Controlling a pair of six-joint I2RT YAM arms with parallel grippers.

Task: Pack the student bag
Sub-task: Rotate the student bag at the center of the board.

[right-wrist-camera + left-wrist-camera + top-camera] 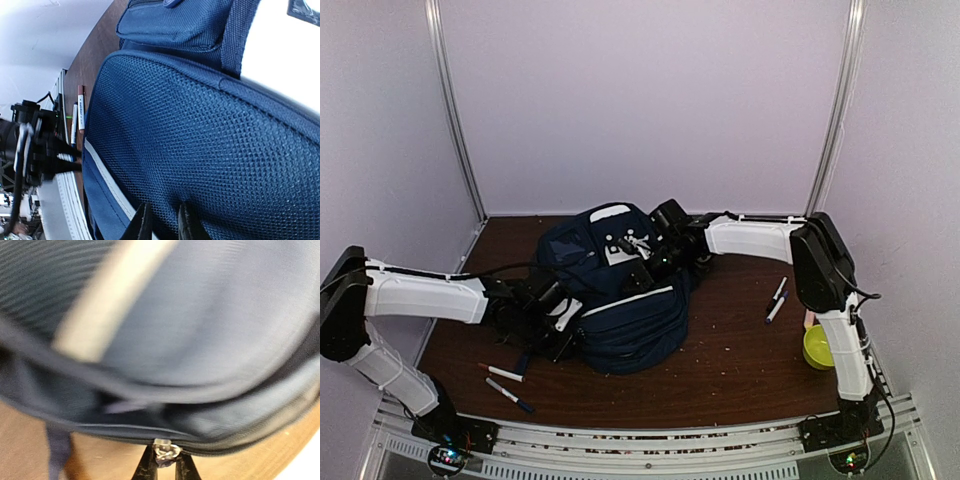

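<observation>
1. The student bag (625,325), a large navy backpack with a white diagonal stripe, lies flat at the middle of the brown table (740,370). Its patched top points to the far wall, so its long axis runs roughly far to near.
2. The left gripper (165,460) meets the bag's near-left edge. In the blurred left wrist view its two fingers (148,467) are closed together on a small silver zipper pull (165,449).
3. The zipper line runs sideways across that view, along the lower seam of the bag. The fabric above it gapes a little.
4. The right gripper (164,210) reaches in from the right, low against the mesh fabric at the middle of the bag, by the white stripe. Its fingers show a narrow gap, but I cannot tell whether they pinch the cloth.
5. Judged from this, the step in hand is working the zipper. The pull must travel along the seam, so the left arm, already on it, is the one to move it, while the right arm looks placed to steady the bag.
6. Two markers (507,374) lie on the table near the left arm, just beside the bag, and are not yet packed.
</observation>
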